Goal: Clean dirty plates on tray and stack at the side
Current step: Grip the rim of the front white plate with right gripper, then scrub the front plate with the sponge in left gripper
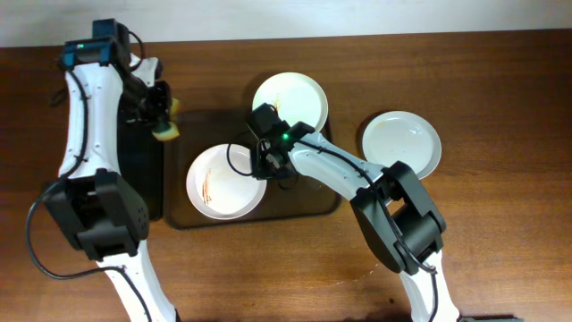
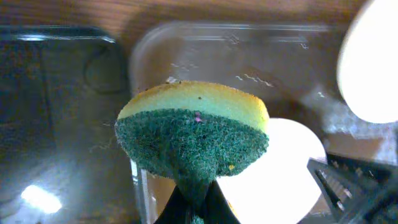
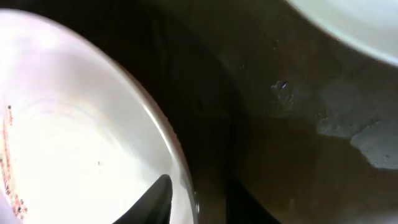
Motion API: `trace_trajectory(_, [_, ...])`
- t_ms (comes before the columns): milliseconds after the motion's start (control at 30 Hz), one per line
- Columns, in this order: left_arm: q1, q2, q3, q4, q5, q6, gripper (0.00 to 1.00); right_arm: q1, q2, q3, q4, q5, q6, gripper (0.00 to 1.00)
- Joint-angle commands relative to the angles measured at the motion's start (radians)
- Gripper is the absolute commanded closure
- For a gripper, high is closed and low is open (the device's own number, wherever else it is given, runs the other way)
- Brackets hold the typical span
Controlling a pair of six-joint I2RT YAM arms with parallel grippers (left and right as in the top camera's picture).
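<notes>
A dirty plate [image 1: 219, 183] with orange-brown smears lies on the left of the brown tray [image 1: 304, 204]. A second plate [image 1: 290, 97] rests over the tray's far rim. A third plate [image 1: 402, 143] lies on the table to the right. My right gripper [image 1: 265, 165] is open and straddles the right rim of the smeared plate [image 3: 74, 143], with one finger [image 3: 199, 202] inside and one outside. My left gripper [image 1: 164, 121] is shut on a yellow-and-green sponge [image 2: 193, 130] and holds it above the tray's left edge. The smeared plate [image 2: 280, 162] shows behind the sponge.
A narrow black tray [image 1: 143, 179] lies against the brown tray's left side, under the left arm. The right arm stretches across the brown tray's right half. Bare wooden table lies in front and to the far right.
</notes>
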Motion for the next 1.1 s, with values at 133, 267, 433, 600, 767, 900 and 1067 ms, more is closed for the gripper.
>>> trace_trajectory(133, [-0.069, 0.009, -0.075, -0.034, 0.043, 0.030, 0.99, 0.018, 0.026, -0.009, -0.093, -0.083, 0.072, 0.96])
trace_trajectory(267, [-0.086, 0.009, -0.244, 0.059, 0.043, 0.011, 0.99, -0.029, 0.026, -0.009, -0.021, -0.077, 0.095, 0.96])
trace_trajectory(433, [-0.146, 0.009, -0.482, 0.275, 0.023, -0.001, 0.99, -0.058, 0.026, -0.009, 0.006, -0.084, 0.095, 0.96])
trace_trajectory(600, [-0.217, 0.009, -0.639, 0.438, -0.056, -0.103, 0.99, -0.058, 0.026, -0.010, 0.024, -0.079, 0.090, 0.96])
trace_trajectory(767, [-0.361, 0.008, -0.698, 0.372, -0.064, -0.148, 0.99, -0.058, 0.026, -0.010, 0.024, -0.079, 0.083, 0.96])
trace_trajectory(900, [-0.369, 0.008, -0.698, 0.356, -0.124, -0.223, 0.99, -0.058, 0.026, -0.010, 0.024, -0.079, 0.076, 0.96])
trace_trajectory(1067, [-0.333, 0.008, -0.700, 0.597, -0.557, -0.412, 0.99, -0.058, 0.026, -0.010, 0.024, -0.079, 0.075, 0.96])
